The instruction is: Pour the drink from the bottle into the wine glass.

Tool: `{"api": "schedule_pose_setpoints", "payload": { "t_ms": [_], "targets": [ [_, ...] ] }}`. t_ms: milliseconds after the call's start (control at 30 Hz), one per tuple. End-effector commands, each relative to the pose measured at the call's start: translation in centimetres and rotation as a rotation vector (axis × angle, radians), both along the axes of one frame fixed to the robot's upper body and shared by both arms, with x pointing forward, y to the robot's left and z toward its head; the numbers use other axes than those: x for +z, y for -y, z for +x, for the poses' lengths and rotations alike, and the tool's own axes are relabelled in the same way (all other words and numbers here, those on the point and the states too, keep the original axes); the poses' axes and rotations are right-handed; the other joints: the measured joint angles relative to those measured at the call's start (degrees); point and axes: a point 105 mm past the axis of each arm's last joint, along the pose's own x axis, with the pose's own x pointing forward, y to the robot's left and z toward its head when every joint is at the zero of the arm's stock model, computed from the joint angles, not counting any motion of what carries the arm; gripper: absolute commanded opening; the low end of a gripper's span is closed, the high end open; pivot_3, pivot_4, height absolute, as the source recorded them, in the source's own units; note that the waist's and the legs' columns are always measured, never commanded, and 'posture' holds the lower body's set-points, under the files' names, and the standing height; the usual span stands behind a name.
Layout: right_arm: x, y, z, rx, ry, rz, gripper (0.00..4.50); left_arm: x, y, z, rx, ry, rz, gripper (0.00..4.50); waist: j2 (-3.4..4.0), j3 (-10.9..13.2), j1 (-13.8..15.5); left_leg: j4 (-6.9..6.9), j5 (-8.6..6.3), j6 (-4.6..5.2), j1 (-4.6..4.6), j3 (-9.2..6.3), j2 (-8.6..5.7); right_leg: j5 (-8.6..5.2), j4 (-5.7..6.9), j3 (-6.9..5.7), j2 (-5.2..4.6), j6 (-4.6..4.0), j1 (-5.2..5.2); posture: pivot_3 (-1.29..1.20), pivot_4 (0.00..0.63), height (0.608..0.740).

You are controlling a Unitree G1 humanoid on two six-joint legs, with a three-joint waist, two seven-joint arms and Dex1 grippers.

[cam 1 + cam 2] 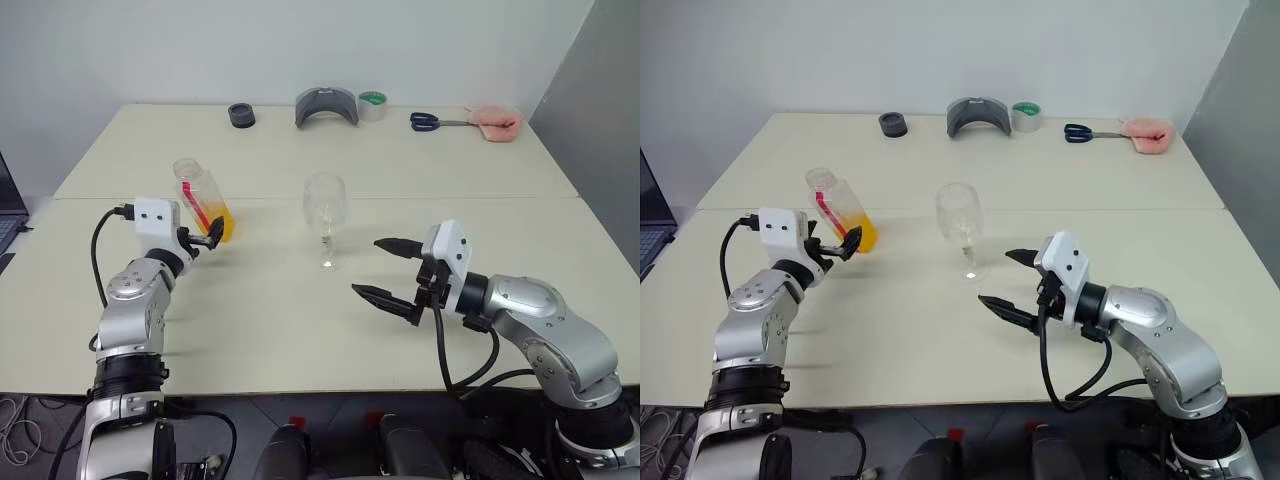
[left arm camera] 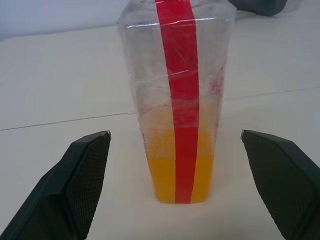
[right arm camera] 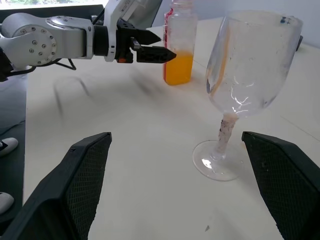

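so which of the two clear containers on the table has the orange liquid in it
The bottle with the red label strip, in front of the open left gripper; the drink fills its bottom. The stemmed wine glass is empty.

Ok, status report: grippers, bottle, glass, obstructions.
Left gripper open, fingers short of the bottle, not gripping. Right gripper open, facing the wine glass, empty. Drink low in the bottle. Nothing between bottle and glass.

bright, even light | soft faint shadows | mild blur in wrist views
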Motion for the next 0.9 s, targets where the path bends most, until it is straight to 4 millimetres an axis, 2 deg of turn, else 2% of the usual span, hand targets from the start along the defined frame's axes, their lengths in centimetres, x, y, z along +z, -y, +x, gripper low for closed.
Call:
{"api": "schedule_pose_setpoints", "payload": {
  "t_ms": [33,400,500,733,800,900],
  "targets": [
    [1.4,-0.5,-0.5,0.033,0.054,0.013,4.45,2.1,-0.3,0.7,-0.009,0.059,0.030,4.50,0.00,0.00,0.02,0.00,0.00,0.00,0.00,-0.01,0.00,0.00,0.00,-0.01,0.00,0.00,0.00,0.00,0.150,0.740],
    [1.5,-0.7,-0.3,0.037,0.055,0.016,4.45,3.4,-0.1,3.2,-0.084,0.050,0.029,4.50,0.00,0.00,0.00,0.04,0.00,0.00,-0.04,-0.03,-0.02,0.00,0.01,-0.04,0.00,0.00,0.00,0.00,0.150,0.740],
    [1.5,-0.7,-0.3,0.036,0.055,0.017,4.50,3.2,0.1,3.4,-0.097,0.043,0.021,3.92,0.00,0.00,-0.08,0.04,0.00,0.00,-0.04,-0.03,-0.02,0.00,0.01,-0.03,0.00,0.00,0.00,0.00,0.150,0.740],
    [1.7,-0.6,-0.4,0.019,0.065,0.024,4.50,2.7,0.9,3.1,-0.118,0.047,-0.034,1.91,0.00,0.00,-0.13,0.05,0.00,0.00,-0.05,-0.06,-0.02,0.00,0.03,-0.04,0.00,0.00,-0.01,0.00,0.150,0.740],
    [1.9,-0.5,-0.3,0.008,0.074,0.035,4.50,3.1,1.8,2.8,-0.140,0.065,-0.022,1.85,0.00,0.00,-0.08,0.05,0.00,0.00,-0.05,-0.06,-0.01,0.00,0.03,-0.04,0.00,0.00,-0.01,0.00,0.150,0.740],
    [2.5,-0.3,-0.1,-0.018,0.094,0.053,4.50,4.4,4.4,2.6,-0.220,0.111,0.086,1.85,-0.01,0.00,0.04,0.08,0.01,-0.01,-0.10,-0.11,-0.02,0.00,0.02,-0.06,-0.01,0.00,-0.02,0.00,0.150,0.740]
  ]
}}
